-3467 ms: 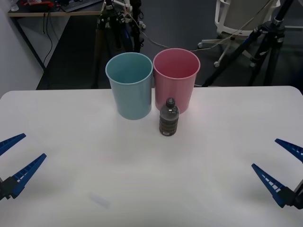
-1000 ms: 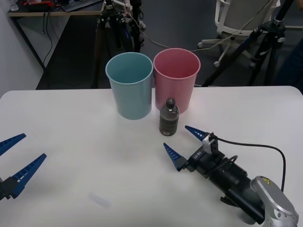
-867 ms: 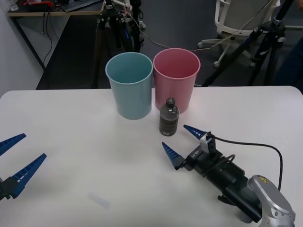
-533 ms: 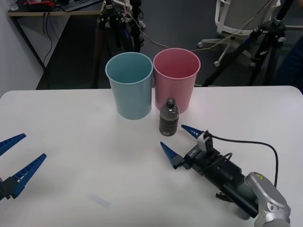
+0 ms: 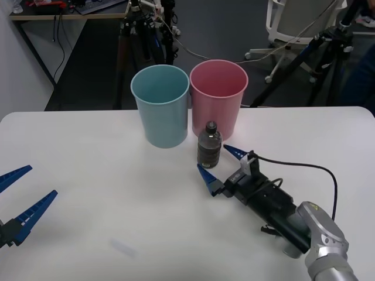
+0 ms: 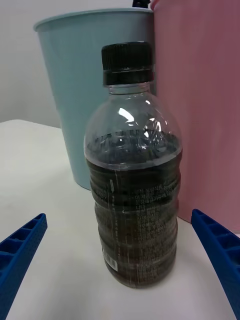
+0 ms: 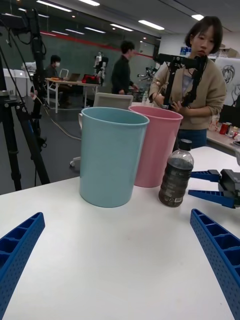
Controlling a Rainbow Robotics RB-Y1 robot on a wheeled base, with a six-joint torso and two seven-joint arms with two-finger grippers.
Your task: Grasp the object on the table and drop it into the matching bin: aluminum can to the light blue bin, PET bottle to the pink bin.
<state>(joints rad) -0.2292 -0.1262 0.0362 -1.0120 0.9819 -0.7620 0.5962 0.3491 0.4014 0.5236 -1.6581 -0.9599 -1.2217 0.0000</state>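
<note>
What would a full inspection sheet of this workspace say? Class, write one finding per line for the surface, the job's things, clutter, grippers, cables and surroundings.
Surface: white table, bare in front.
Job's things: PET bottle upright, dark cap on, right in front of the pink bin; light blue bin beside the pink one, on its left.
Clutter: a faint small mark on the near tabletop.
Grippers: right gripper open, fingertips either side of the bottle's base, not touching it; left gripper open, parked at the table's near left edge.
Cables: black cable looping from the right gripper.
Surroundings: tripods, office chair, people behind the table.
</note>
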